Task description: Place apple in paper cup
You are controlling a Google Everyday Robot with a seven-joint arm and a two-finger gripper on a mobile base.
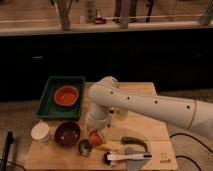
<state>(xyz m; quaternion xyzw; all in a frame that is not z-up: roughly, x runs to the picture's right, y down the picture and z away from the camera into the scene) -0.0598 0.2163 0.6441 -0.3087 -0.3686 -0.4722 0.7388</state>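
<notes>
My gripper (95, 132) is down at the apple (96, 138), just right of the maroon bowl (67, 134); I cannot tell whether it grasps.

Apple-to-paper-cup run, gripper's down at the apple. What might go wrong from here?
1. The gripper is at the apple, with the metal cup right beside it; lifting may knock that cup over.
2. The maroon bowl sits between the apple and the paper cup; a low carry could clip its rim.
3. The paper cup stands near the table's left edge; a nudge could tip it off.
</notes>
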